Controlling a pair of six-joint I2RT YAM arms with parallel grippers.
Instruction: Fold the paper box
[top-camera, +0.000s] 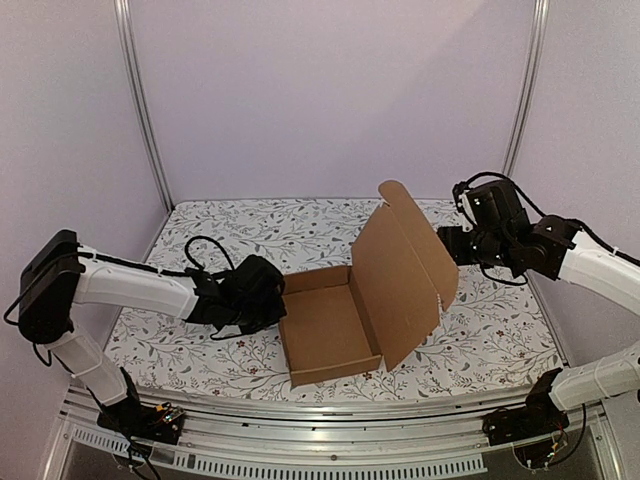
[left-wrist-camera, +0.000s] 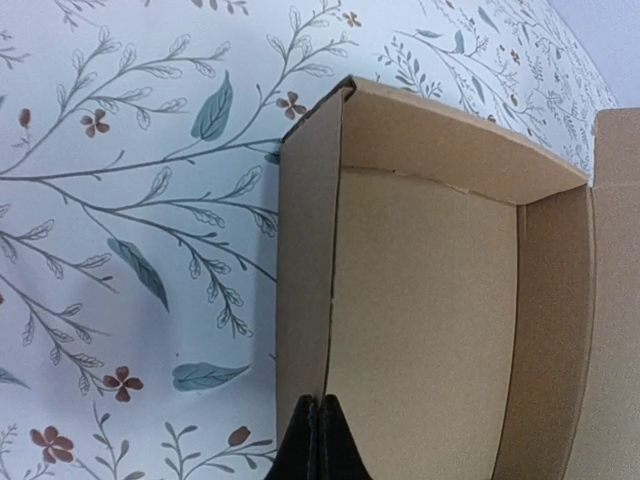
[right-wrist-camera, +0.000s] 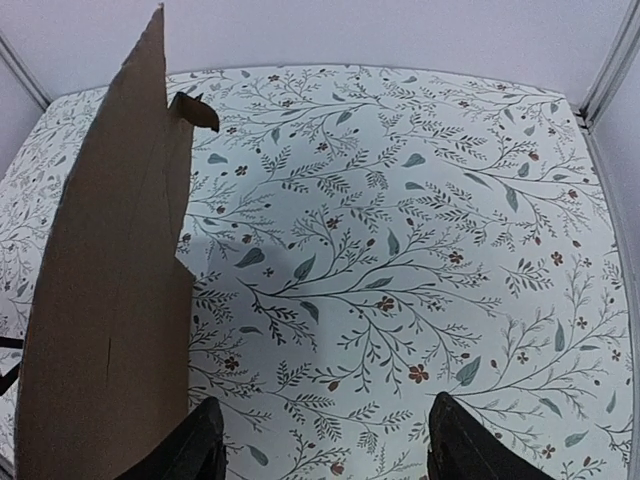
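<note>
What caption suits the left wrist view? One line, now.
Left hand pinches a side wall of the open paper box on the floral tablecloth.

Arms (top-camera: 130, 285) show white links (top-camera: 600, 265), black joints (top-camera: 45, 285), seemingly black cables (top-camera: 200, 243).

Paper box (left-wrist-camera: 420, 330) partly beyond frame edge

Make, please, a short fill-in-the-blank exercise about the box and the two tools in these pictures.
1. The raised lid of the paper box stands nearest the ___ tool.
2. The left tool, at the box's left wall, is ___.
3. The right tool, beside the lid, is ___.
Missing words: right; shut; open.
</note>
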